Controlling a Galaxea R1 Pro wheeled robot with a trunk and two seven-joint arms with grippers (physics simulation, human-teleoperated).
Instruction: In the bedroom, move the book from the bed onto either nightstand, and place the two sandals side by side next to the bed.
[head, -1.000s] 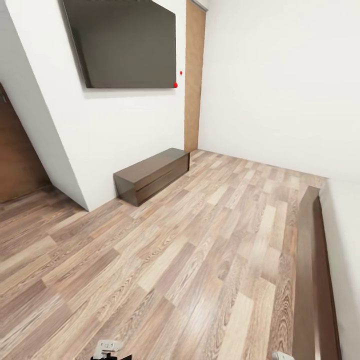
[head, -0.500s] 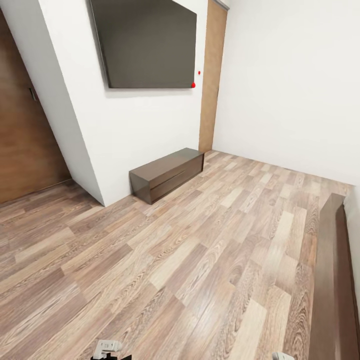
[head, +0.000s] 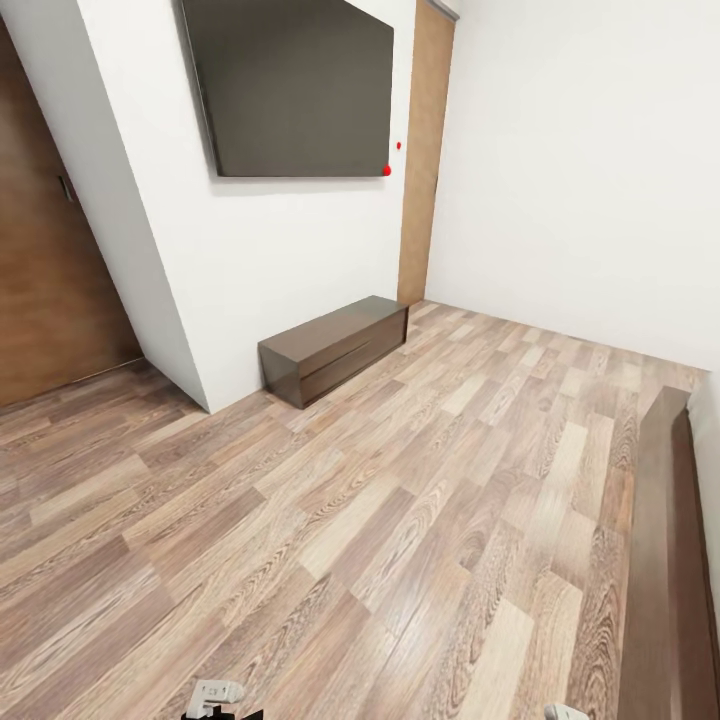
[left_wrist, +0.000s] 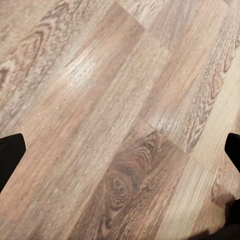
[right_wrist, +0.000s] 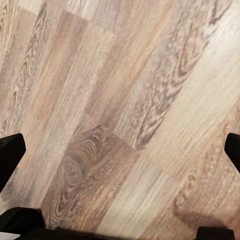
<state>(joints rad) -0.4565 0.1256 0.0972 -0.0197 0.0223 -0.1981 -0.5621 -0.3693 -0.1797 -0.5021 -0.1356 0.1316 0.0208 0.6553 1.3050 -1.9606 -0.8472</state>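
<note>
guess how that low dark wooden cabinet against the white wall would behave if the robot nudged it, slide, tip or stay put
The cabinet would probably stay put: it looks like a solid wooden block, likely heavy. It seems unlikely to tip, being low and long with its base flat on the plank floor. A hard shove might slide it, since the floor looks smooth.

Floor (head: 380, 520) showing grained wood planks, slight sheen. Cabinet (head: 335, 347) showing dark glossy wood. Walls (head: 580, 170) looking matt white. Screen (head: 295, 85) appearing smooth, dark.

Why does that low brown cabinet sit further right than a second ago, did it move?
No. The cabinet keeps its place under the wall screen; both shifted together, so the camera turned.
</note>
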